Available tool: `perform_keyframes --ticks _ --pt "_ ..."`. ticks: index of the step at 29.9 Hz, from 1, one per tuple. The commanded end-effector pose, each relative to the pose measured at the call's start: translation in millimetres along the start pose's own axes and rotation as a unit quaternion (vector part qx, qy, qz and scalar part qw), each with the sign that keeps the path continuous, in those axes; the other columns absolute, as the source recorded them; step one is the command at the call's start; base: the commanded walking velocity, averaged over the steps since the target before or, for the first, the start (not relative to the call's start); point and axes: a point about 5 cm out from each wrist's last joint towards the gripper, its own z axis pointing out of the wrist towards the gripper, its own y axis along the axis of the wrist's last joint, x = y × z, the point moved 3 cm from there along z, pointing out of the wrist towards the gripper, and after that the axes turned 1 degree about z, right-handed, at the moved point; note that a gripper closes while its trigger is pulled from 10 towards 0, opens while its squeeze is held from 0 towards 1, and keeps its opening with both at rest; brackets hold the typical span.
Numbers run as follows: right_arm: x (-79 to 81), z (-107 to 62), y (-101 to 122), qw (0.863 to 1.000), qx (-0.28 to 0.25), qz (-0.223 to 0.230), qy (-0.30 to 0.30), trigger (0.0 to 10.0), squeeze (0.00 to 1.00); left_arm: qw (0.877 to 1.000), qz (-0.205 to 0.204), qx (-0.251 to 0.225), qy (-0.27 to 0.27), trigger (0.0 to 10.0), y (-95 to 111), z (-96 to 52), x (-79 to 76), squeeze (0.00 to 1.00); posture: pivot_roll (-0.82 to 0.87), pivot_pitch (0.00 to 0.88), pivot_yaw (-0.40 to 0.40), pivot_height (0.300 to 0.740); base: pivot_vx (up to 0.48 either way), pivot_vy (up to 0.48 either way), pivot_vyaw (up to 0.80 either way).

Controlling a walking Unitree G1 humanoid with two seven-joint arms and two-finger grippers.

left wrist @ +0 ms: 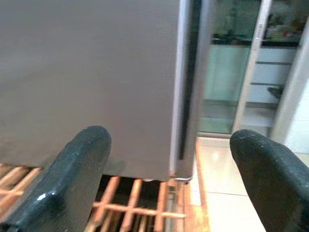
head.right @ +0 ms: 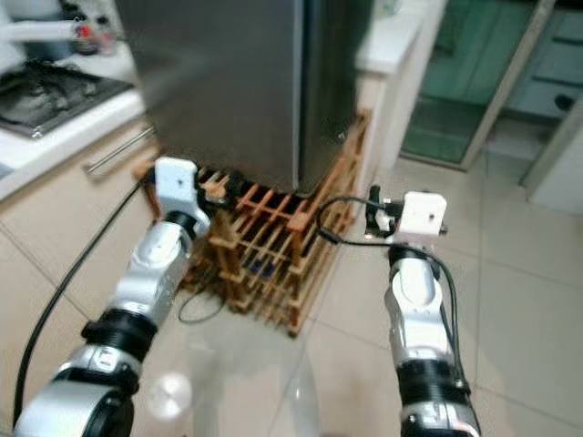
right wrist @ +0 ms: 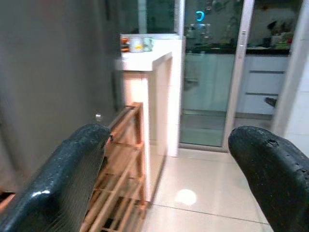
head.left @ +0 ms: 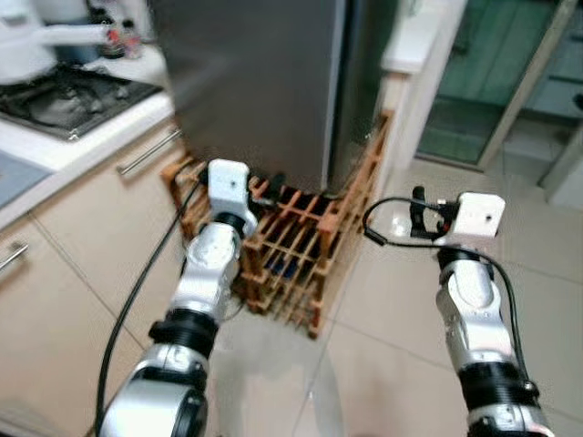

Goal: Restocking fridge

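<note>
Fridge: the big grey fridge [head.left: 255, 82] stands shut, on top of a wooden rack [head.left: 301, 246] on the floor.
Left pincer: the left pincer [left wrist: 169, 179] is held up just in front of the fridge door, above the rack. Its two black fingers [left wrist: 72, 179] are spread wide apart and hold nothing.
Right pincer: the right pincer [right wrist: 166, 179] is out to the right of the fridge, over the shiny tile floor [head.left: 410, 319]. Its fingers [right wrist: 67, 179] are wide apart too, with nothing in them.
Bench: a white bench [head.left: 82, 137] with a stove [head.left: 64, 100] sits left of the fridge.
Door: a glass door [head.left: 492, 73] is to the right of the fridge, well apart.
</note>
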Motion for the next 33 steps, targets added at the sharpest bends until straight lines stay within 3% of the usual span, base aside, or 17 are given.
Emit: perform_keyframes --ticks 1,4,9,13,26,27,30,33 --pt "15.0 4.1 6 1.000 -0.008 0.007 0.022 10.0 0.00 1.000 0.009 -0.001 0.016 10.0 3 -0.6 13.5 0.00 -0.13 0.000 0.046 0.740 0.319 -0.356 0.00" --pt "15.7 4.4 7 1.000 -0.009 0.008 0.023 10.0 0.00 1.000 0.010 -0.003 0.019 10.0 5 1.6 12.5 0.00 -0.13 0.000 0.048 0.740 0.315 -0.358 0.00" --pt "14.5 3.3 5 1.000 -0.006 0.007 0.023 10.0 0.00 0.998 0.048 -0.003 0.042 10.0 7 3.4 15.4 0.00 -0.14 0.000 0.048 0.740 0.067 -0.068 0.00" --pt "14.1 3.0 5 1.000 -0.005 0.006 0.024 10.0 0.00 0.999 0.011 -0.029 0.032 10.0 15 2.0 14.9 0.00 -0.14 0.000 0.047 0.740 0.209 0.000 0.00" --pt "15.1 3.8 5 1.000 -0.002 0.003 0.029 10.0 0.00 0.998 -0.020 -0.053 0.036 10.0 23 1.5 11.1 0.00 -0.13 0.000 0.039 0.740 0.480 0.000 0.00" --pt "15.0 3.9 4 1.000 -0.001 0.002 0.031 10.0 0.00 0.997 -0.001 -0.053 0.064 10.0 24 1.1 17.7 0.00 -0.13 0.000 0.037 0.740 0.296 0.000 0.00" --pt "14.8 3.9 4 1.000 0.000 0.001 0.031 10.0 0.00 0.995 0.012 -0.048 0.083 10.0 24 0.9 22.4 0.00 -0.13 0.000 0.037 0.740 0.099 0.000 0.00" --pt "14.7 3.9 3 0.999 0.001 0.000 0.032 10.0 0.00 0.992 0.007 -0.060 0.113 10.0 31 -0.8 31.8 0.00 -0.13 0.000 0.036 0.740 0.000 0.000 0.00"
